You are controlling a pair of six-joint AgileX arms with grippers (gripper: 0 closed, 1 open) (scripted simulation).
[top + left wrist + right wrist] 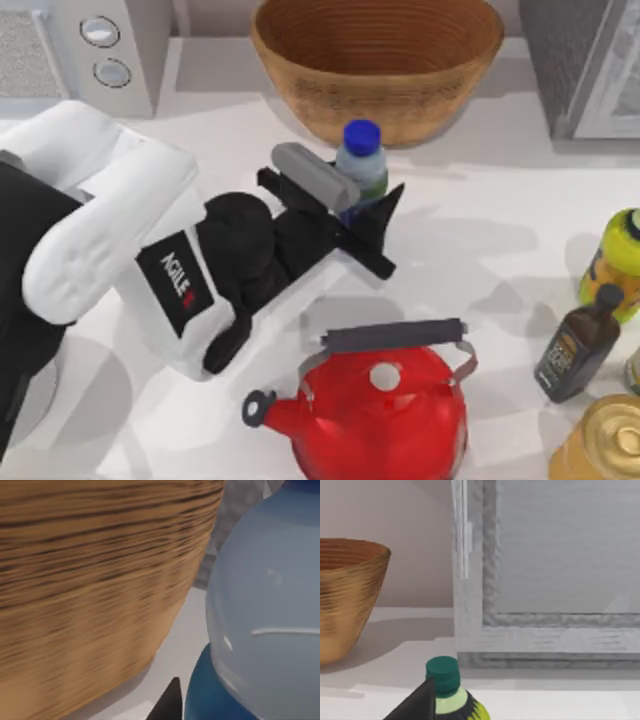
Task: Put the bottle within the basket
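The left gripper (362, 205) sits near the table's centre, reaching toward 1 o'clock from the white left arm (110, 230), and its dark fingers (385, 215) are clenched around the bottle (362, 165). The bottle stands upright, blue cap up, just at 6 o'clock of the basket (300, 70), close to its outer wall but outside it. The basket rests at the table's 12 o'clock edge.

In the left wrist view the bottle's clear body (270, 615) looms large with its blue label below, a dark fingertip (167, 705) beside it, and the basket's woven wall (90, 590) close by.

A red kettle (385, 405) stands at 6 o'clock. At 3 o'clock sit a green-capped oil bottle (615, 255) and a dark brown bottle (580, 345).

The right wrist view looks past the green cap (442, 675) toward the basket (347, 595); whether the right claw is released or clenched I cannot tell.
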